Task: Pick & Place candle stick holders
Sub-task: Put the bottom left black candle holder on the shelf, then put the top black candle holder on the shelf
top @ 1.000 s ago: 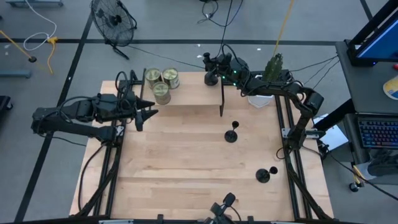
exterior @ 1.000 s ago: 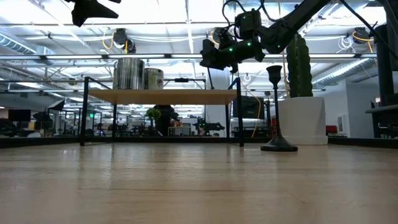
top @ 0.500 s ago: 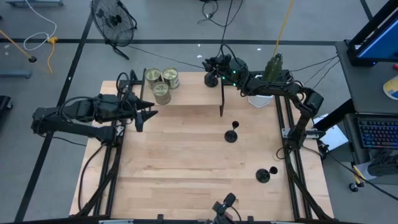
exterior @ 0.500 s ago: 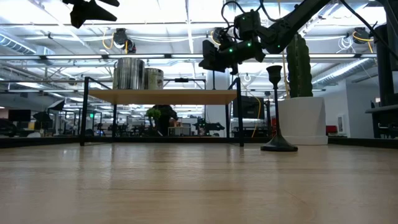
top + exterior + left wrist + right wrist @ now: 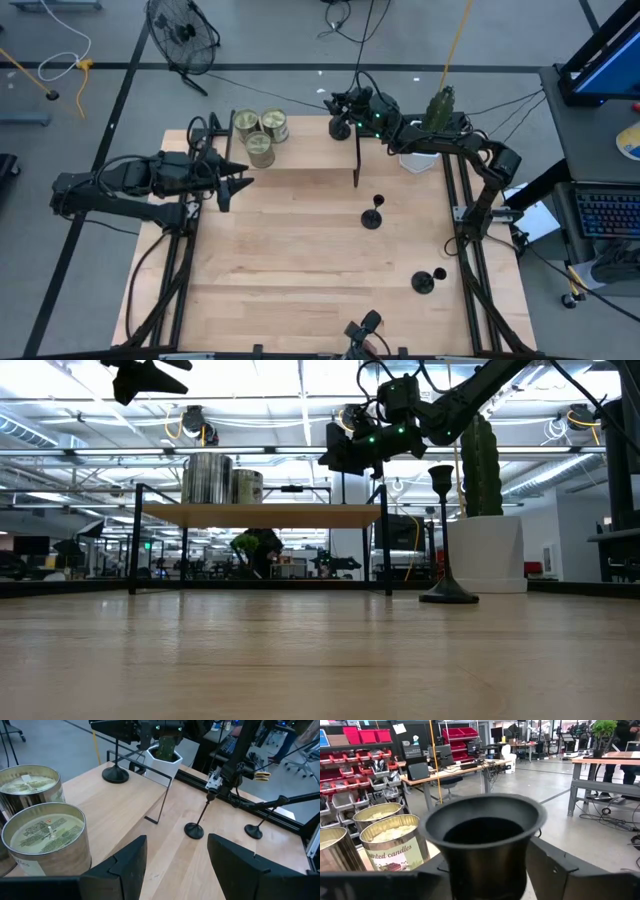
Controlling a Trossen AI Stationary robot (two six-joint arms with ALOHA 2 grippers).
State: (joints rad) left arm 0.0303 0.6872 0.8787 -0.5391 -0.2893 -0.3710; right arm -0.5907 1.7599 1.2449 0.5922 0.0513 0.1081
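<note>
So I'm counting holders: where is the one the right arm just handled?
In the high view the third candle stick holder stands on the raised shelf at the far edge, under the right gripper, right of the candle tins.

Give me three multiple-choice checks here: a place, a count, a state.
1. The tins stand: A on the shelf; B on the floor; C in a gripper.
2. Candle stick holders on the table, off the shelf: A one; B two; C three.
3. The left gripper is: A open, empty; B shut on a holder; C shut on a tin.
Answers: A, all three sit at the shelf's left end; B, two bases rest on the wood; A, its fingers stand apart with nothing between.
</note>
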